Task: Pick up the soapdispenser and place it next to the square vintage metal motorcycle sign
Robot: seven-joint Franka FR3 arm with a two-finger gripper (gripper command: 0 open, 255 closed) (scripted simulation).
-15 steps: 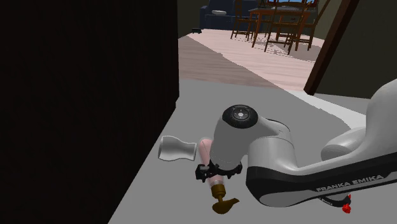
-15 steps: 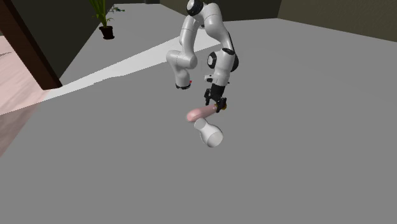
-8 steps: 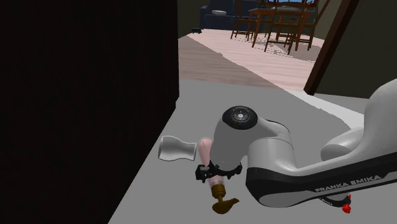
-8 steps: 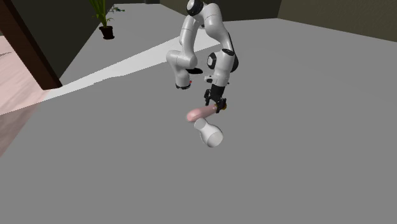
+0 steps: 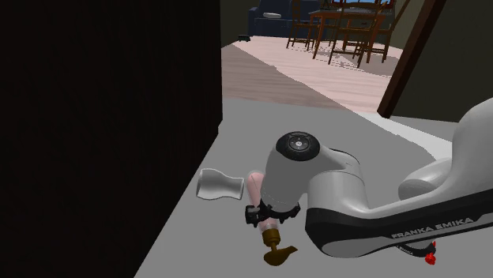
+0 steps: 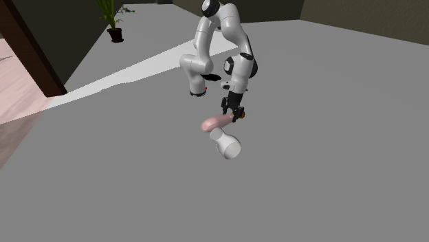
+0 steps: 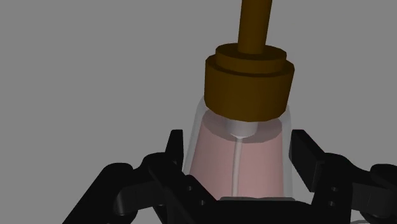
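Note:
The soap dispenser lies on its side on the grey surface: a clear bottle with a pink fill, a brown collar and a brown pump. My gripper reaches down over its shoulder just below the collar. In the wrist view the two black fingers press against both sides of the soap dispenser, so the gripper is shut on it. The second exterior view has the gripper at the pump end of the lying soap dispenser.
A white vase lies beside the bottle's base, also seen as the vase. A dark wall borders the shoulder view's left. Wooden chairs stand far back. A potted plant stands far off.
The fingers have drawn in around the dispenser's shoulder. The bottle and the vase have not moved.

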